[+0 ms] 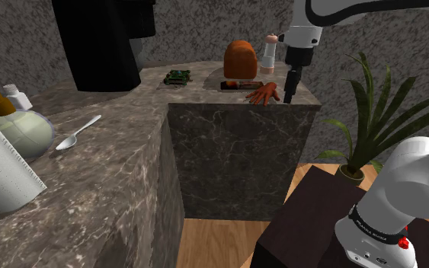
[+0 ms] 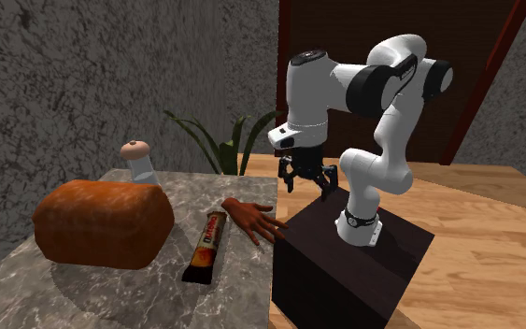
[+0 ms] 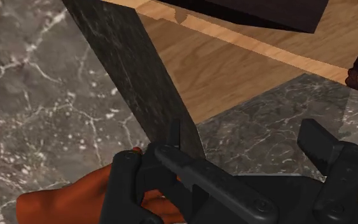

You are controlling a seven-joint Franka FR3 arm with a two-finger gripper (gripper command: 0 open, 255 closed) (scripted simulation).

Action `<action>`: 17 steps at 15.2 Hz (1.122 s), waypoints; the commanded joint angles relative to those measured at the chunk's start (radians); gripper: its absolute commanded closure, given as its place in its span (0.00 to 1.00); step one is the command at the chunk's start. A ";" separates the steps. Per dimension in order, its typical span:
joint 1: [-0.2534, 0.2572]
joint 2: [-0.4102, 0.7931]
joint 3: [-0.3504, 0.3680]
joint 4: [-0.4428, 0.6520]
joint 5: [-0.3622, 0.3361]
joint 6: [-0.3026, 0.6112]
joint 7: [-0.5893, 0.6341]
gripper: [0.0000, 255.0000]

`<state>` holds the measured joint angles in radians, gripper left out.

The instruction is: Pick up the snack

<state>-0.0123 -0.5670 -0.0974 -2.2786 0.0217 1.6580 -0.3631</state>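
The snack is a dark bar with an orange-lettered wrapper (image 1: 239,84) (image 2: 205,245), lying flat on the marble counter (image 1: 228,129) in front of a brown bread loaf (image 1: 240,59) (image 2: 102,222). My gripper (image 1: 292,87) (image 2: 309,178) (image 3: 234,172) hangs open just off the counter's edge, past the bar toward the shoulder view's right. Nothing is between its fingers. An orange-brown model hand (image 1: 264,94) (image 2: 256,221) (image 3: 75,197) lies between the bar and the gripper, right under one finger (image 3: 125,184).
A capped bottle (image 1: 268,53) (image 2: 139,161) stands beside the loaf. A small green toy car (image 1: 177,76) sits farther back. A spoon (image 1: 78,133) and jars lie on the near counter. A potted plant (image 1: 372,122) and the dark stand (image 1: 312,221) sit on the wooden floor.
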 commanded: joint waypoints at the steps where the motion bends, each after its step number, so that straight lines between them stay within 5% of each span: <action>1: 0.005 0.078 -0.023 0.053 -0.010 0.027 -0.054 0.00; 17: 0.004 0.720 -0.118 0.721 0.044 0.011 -0.448 0.00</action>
<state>-0.0036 0.1164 -0.2131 -1.5970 0.0600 1.6720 -0.7852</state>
